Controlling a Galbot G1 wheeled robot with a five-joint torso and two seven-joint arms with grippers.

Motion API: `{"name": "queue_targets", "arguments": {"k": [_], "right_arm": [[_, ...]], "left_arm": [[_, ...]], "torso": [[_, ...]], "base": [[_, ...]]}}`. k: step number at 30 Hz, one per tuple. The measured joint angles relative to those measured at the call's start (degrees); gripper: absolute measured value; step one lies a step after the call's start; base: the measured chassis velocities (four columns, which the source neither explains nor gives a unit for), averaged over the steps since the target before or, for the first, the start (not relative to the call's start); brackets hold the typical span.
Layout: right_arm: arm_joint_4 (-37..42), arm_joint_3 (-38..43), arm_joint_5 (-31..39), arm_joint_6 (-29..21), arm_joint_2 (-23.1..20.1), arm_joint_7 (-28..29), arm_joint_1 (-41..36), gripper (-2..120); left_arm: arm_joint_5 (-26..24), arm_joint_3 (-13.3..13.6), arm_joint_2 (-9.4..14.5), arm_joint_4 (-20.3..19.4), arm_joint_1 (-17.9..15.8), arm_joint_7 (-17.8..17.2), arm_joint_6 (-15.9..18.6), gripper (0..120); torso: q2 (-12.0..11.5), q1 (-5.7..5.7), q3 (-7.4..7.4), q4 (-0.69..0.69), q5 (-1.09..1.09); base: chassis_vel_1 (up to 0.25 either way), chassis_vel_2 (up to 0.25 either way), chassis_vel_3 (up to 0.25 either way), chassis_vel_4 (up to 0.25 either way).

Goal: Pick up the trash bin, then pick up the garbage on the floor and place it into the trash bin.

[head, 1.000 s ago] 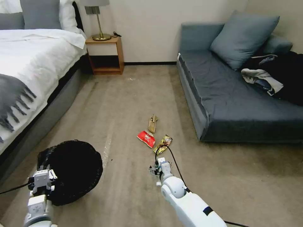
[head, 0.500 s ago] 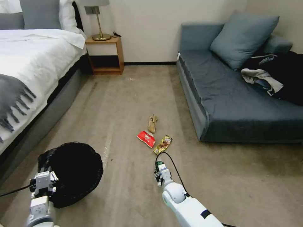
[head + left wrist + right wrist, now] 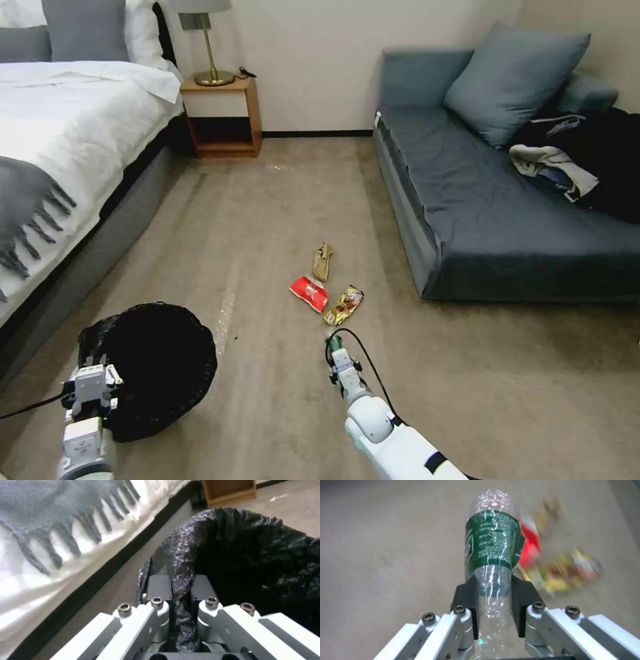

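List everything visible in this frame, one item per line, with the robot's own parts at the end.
trash bin: 1, black bag liner, held off the floor beside the bed
plastic bottle: 1, clear with green label, held off the floor
red snack wrapper: 1, floor
gold-brown snack wrapper: 1, floor beside the red one
tan wrapper: 1, floor beyond them
bed: 1, white, grey fringed throw
nightstand: 1, wooden, brass lamp on top
sofa: 1, blue-grey, cushion and clothes heap on it
left gripper: clamped on the bin's rim
right gripper: clamped on the bottle
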Motion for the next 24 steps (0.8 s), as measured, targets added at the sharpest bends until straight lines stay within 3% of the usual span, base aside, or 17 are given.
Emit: {"name": "queue_targets", "arguments": {"k": [5,10,15,24], "right_arm": [[9.61,-3.20,5.87,9.25,-3.23,-6.57,-2.31,20],[12.48,-6.51,8.00,15.97,-2.61,-13.27,-3.14,20],[11.07,-9.31,7.19,20.35,0.10,-17.08,-2.19,20],[9.15,-10.20,6.12,21.96,0.87,-18.16,-1.28,20]], "left_arm": [[-1.41,1.15,-0.81,-0.52,-0.25,-0.11,-0.17,7],[-3.96,2.03,-1.73,-1.78,0.23,0.57,-0.72,7],[-7.01,4.33,-2.59,-3.76,1.79,2.61,-1.63,7],[-8.25,8.84,-4.19,-4.29,3.42,4.93,-3.13,7]], "torso": [[0.00,0.00,0.00,-0.01,-0.01],[0.00,0.00,0.00,0.00,0.00],[0.00,0.00,0.00,0.03,-0.08],[0.00,0.00,0.00,0.00,-0.04]], "base": [[0.000,0.000,0.000,0.000],[0.000,0.000,0.000,0.000],[0.000,0.000,0.000,0.000],[0.000,0.000,0.000,0.000]]}}
